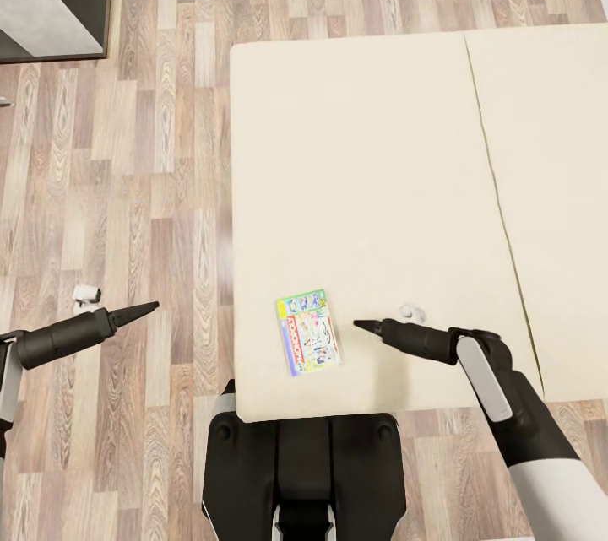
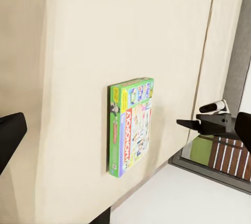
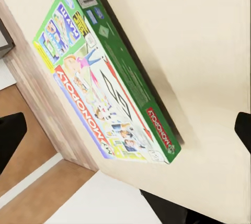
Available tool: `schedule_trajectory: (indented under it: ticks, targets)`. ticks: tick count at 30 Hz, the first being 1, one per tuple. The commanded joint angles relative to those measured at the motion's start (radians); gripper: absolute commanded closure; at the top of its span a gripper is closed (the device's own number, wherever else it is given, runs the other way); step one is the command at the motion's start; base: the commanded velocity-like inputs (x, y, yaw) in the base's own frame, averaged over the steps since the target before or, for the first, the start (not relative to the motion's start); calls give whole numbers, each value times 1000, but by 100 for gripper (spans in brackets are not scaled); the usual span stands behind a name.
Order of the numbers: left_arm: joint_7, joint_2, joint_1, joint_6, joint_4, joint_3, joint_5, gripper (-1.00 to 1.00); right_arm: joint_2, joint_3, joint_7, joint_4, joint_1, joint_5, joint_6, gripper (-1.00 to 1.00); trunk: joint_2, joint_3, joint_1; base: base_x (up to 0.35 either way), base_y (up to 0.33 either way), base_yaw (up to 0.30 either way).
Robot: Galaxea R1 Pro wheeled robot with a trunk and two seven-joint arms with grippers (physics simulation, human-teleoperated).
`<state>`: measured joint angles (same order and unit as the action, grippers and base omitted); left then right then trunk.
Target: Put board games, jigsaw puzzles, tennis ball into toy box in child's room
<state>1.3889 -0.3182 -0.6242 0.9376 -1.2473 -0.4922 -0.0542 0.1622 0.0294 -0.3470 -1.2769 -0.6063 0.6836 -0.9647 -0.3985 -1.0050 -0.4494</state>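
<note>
Pickup from the bed is the step: the board game lies flat near its front edge. Your right end effector hovers just beside it, fingers spread wide in its wrist view, holding nothing; the left end effector, also wide, waits over the floor. Next you must straddle the box's edges

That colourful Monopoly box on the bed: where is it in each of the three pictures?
Head view: the Monopoly box lies near the bed's near edge, just left of the right gripper.
Left wrist view: box at centre, right gripper beside it.
Right wrist view: box close up, tilted across the frame.
Shared landmark: the beige sheet's edge.
</note>
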Motion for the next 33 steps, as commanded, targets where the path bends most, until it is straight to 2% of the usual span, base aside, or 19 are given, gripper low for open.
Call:
schedule_trajectory:
  ticks: [1, 5, 12, 21, 28, 33]
  targets:
    - [3, 0, 0, 10, 0, 0, -1, -100, 0, -2, -7, 1, 0, -8, -2, -100, -2, -1, -1, 0, 0, 0]
    - [3, -2, 1, 9, 0, 0, -1, -100, -8, -8, -2, 10, 2, -7, -3, -100, -2, -1, -1, 0, 0, 0]
    - [2, 0, 1, 9, 0, 0, 0, -100, -22, 2, 31, 17, 1, -10, -1, -100, -2, -1, -1, 0, 0, 0]
    - [2, 1, 1, 9, 0, 0, 1, -100, -100, 34, 122, 78, -47, -10, -8, -100, -2, -1, -1, 0, 0, 0]
    - [2, 1, 1, -1, 0, 0, 0, -100, -134, 61, 148, 139, -94, -11, -6, -100, -2, -1, -1, 0, 0, 0]
    - [5, 1, 1, -35, 2, 0, -3, -100, -140, 69, 152, 183, -110, -12, -2, -100, -2, -1, -1, 0, 0, 0]
